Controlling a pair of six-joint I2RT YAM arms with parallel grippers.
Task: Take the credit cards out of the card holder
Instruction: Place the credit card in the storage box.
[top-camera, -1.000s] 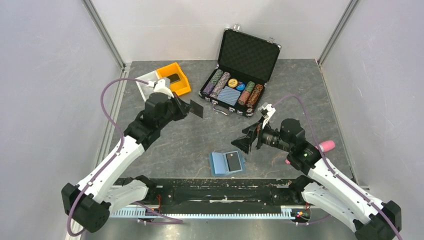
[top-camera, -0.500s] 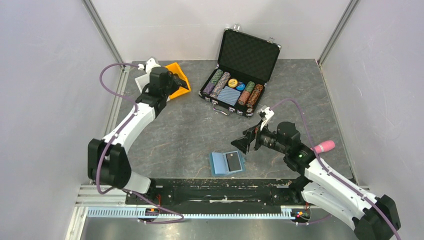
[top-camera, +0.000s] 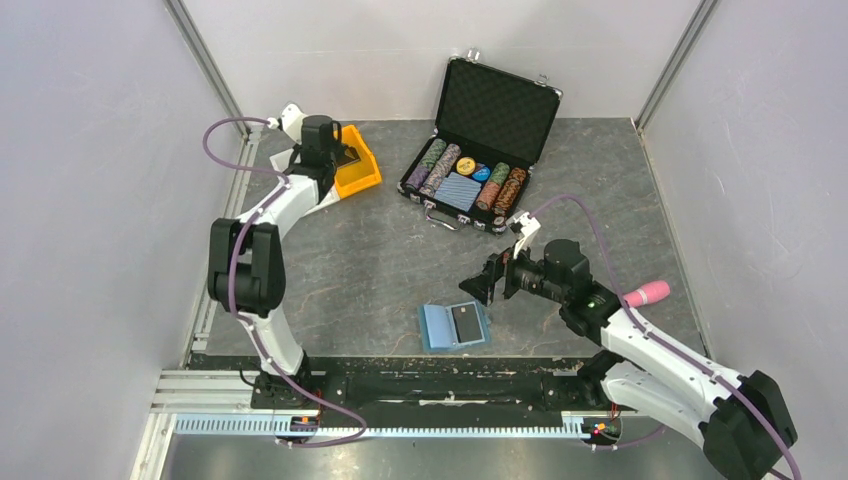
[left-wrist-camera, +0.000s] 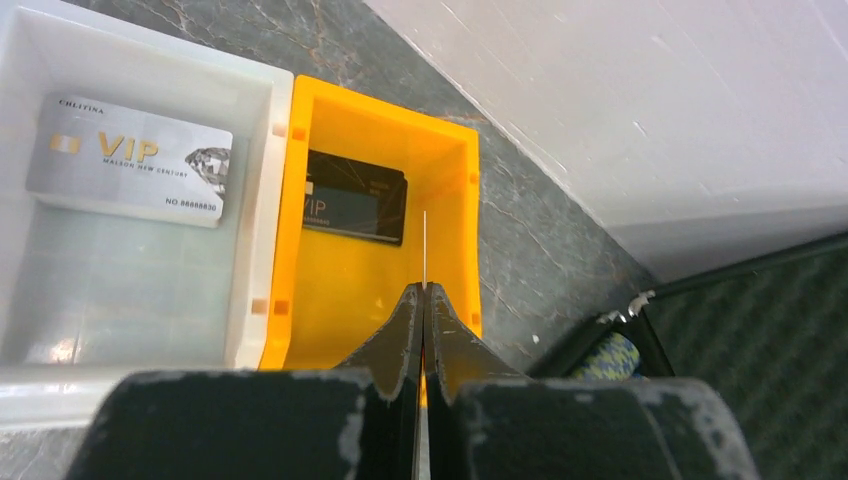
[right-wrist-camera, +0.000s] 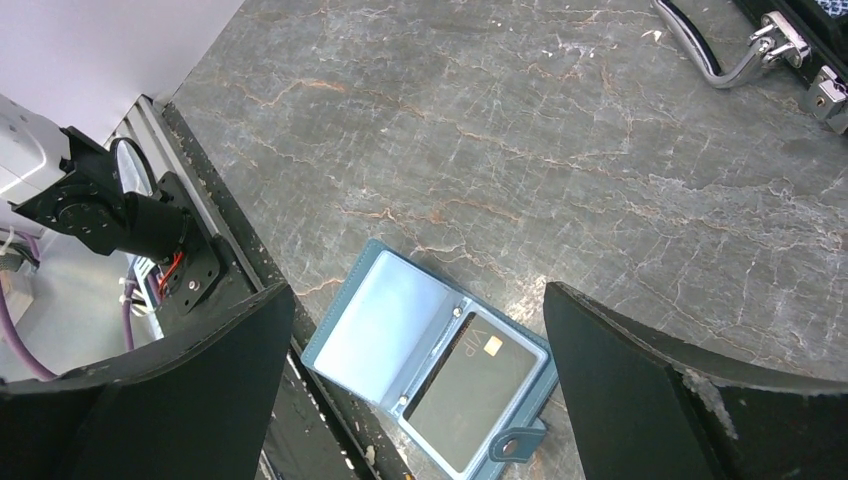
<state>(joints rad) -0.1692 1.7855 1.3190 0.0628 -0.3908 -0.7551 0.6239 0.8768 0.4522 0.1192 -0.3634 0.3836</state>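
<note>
Left gripper (left-wrist-camera: 424, 292): jaws pressed together, pinching a thin card (left-wrist-camera: 425, 245) seen edge-on and upright over the yellow bin (left-wrist-camera: 340, 285), at the upper left of the top view. One black credit card (left-wrist-camera: 355, 197) lies flat in that bin. The adjoining white tray (left-wrist-camera: 120, 280) holds a silver VIP card (left-wrist-camera: 130, 160).

Right gripper (right-wrist-camera: 418, 290): fingers spread wide, not touching the card holder (right-wrist-camera: 385, 320), which lies open at lower centre of the top view. A second black card (right-wrist-camera: 470, 390) sits in its right-hand pocket; the left pocket shows only light blue
</note>
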